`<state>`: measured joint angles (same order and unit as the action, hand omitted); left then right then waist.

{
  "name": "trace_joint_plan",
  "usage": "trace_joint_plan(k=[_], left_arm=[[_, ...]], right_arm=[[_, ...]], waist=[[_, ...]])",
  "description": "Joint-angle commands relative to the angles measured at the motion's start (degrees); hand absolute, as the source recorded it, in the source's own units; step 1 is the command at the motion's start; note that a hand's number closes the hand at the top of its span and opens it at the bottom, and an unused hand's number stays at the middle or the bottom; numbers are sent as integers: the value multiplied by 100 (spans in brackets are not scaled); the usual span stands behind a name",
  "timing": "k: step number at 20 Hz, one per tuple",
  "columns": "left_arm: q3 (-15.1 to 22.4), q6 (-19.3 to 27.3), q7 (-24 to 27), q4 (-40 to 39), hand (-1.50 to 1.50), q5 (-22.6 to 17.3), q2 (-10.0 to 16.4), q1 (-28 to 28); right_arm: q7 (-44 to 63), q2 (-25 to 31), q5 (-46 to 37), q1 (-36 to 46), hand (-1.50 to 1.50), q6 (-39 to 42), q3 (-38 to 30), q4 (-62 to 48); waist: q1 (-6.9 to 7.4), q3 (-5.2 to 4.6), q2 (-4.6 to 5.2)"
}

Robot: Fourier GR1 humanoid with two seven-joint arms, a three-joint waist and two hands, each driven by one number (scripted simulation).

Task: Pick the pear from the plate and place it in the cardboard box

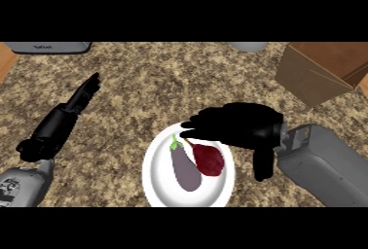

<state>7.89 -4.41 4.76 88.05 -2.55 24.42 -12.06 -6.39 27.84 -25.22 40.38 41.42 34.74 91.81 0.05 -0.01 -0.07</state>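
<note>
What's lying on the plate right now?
A purple eggplant and a dark red pear-shaped fruit lie side by side on the white plate. The right hand covers the plate's far rim; anything beneath it is hidden.

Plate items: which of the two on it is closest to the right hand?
The dark red pear, on the plate's right half, its tip almost under the right hand. The purple eggplant with the green stem lies farther left.

One view, from the robot's head, looks steeply down on the speckled brown stone counter [144, 82]. It sits close, facing the far edge
</note>
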Motion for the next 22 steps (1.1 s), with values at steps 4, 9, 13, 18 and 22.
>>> trace_joint_plan(k=[4, 9, 13, 18, 22], left_arm=[[-176, -169, 157, -366, 0, 269, -231, -257], [-95, 26, -103, -104, 0, 494, -623, -199], [-461, -414, 238, -504, 0, 379, -355, -204], [-387, -464, -80, -66, 0, 498, -523, -27], [-403, -356, -136, -47, 0, 705, -791, -122]], right_arm=[[-102, -571, -911, -102, -150, -115, -158, -411], [233, -1020, -1336, -527, -150, -43, -45, 79], [-433, -946, -2065, -455, -150, -541, 31, -797], [-556, -1382, -2501, -628, -150, -749, 117, -1275], [-949, -1439, -2667, -703, -150, -635, -140, -1358]], waist=[[22, 0, 17], [-4, 0, 1], [22, 1, 18], [30, 1, 17], [16, 1, 10]])
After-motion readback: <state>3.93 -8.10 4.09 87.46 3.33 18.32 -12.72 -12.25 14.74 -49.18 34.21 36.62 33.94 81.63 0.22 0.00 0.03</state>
